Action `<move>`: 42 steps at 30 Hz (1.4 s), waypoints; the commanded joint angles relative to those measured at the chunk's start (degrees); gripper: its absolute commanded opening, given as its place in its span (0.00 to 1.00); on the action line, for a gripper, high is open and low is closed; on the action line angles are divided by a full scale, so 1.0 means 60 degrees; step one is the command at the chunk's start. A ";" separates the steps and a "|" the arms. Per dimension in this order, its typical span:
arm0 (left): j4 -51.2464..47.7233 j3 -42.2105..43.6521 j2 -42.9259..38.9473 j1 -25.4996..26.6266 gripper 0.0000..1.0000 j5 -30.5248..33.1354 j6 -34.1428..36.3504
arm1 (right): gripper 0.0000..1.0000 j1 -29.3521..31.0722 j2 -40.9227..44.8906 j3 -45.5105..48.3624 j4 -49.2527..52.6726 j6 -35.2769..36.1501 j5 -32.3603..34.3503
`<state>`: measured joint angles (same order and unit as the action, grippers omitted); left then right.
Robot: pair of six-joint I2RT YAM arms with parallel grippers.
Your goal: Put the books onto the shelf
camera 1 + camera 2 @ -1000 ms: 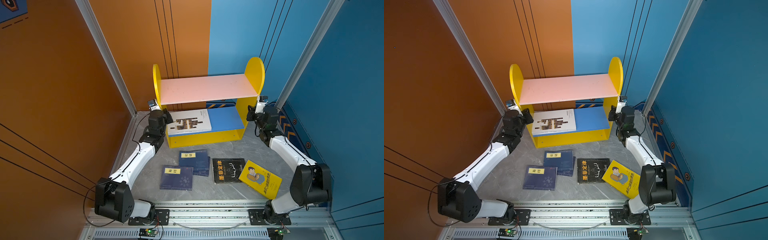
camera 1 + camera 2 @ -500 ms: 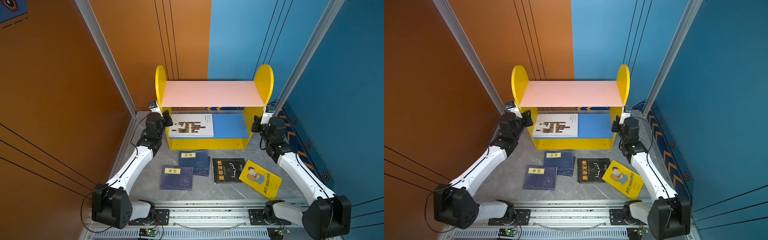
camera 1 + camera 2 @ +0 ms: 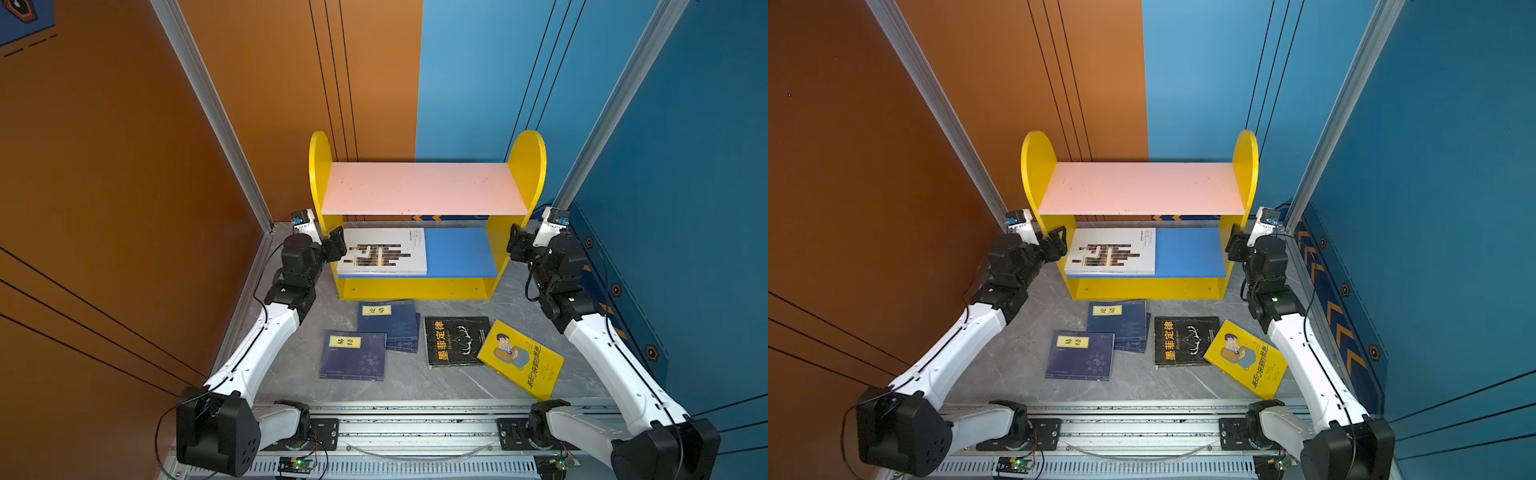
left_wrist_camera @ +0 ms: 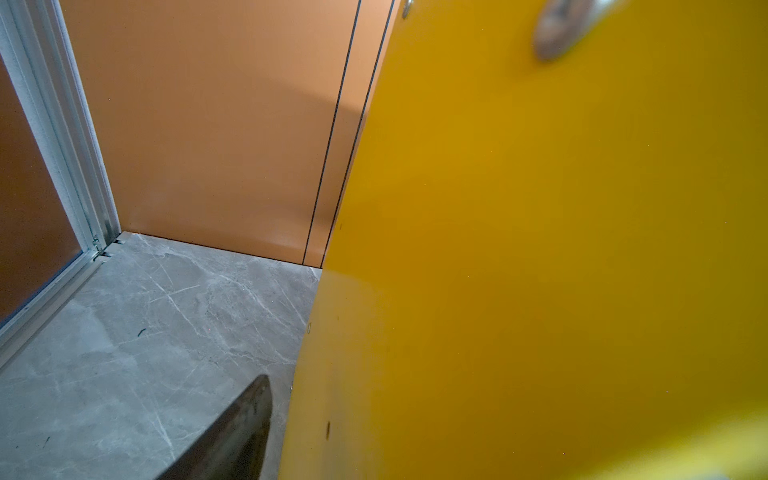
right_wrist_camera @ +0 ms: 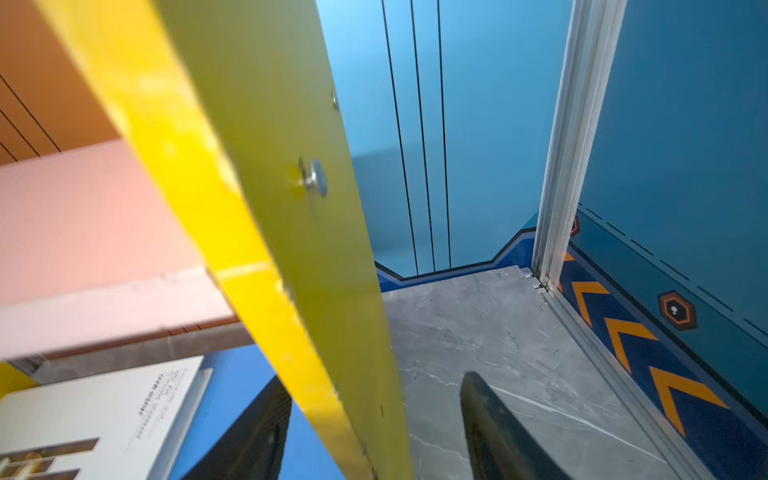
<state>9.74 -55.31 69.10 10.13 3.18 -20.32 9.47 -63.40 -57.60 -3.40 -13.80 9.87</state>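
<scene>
The shelf (image 3: 419, 193) stands square against the back wall, its pink upper board bare. A white book (image 3: 384, 251) with a dark block pattern lies on the blue lower board (image 3: 457, 251). On the floor in front lie three navy books (image 3: 388, 322) (image 3: 353, 355), a black book (image 3: 455, 340) and a yellow book (image 3: 521, 359). My left gripper (image 3: 334, 247) sits at the shelf's left side panel; one finger (image 4: 245, 419) stands just clear of it. My right gripper (image 5: 376, 380) is open astride the right side panel (image 5: 291, 232), with a gap on each side.
Orange wall (image 3: 208, 124) close on the left and blue wall (image 3: 665, 208) close on the right hem in the shelf. A metal rail (image 3: 415, 415) runs along the front edge. Grey floor (image 3: 415, 386) shows between the books and the rail.
The shelf has swung from a skewed stance to square against the back wall. Both grippers, shut on its side panels before, have opened. The right arm has stretched out to the right.
</scene>
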 commanded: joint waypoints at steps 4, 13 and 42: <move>-0.0900 0.0682 -0.1263 0.0116 0.90 -0.0708 0.0059 | 0.85 0.0270 0.0796 -0.0640 0.1625 -0.0546 0.0978; -0.4011 0.1162 -0.2520 0.0711 0.99 -0.2010 0.0369 | 0.88 0.1574 0.1452 -0.0862 0.3815 -0.1407 0.1202; -0.7436 0.5111 -0.4259 -0.0026 0.98 -0.0939 -0.4580 | 0.90 0.7210 -0.2361 0.2336 -0.0333 -0.7497 -0.2817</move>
<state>-36.95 -25.65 43.33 10.44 0.43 -45.89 53.04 -73.63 -45.69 4.91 -55.68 3.55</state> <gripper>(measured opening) 0.979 0.900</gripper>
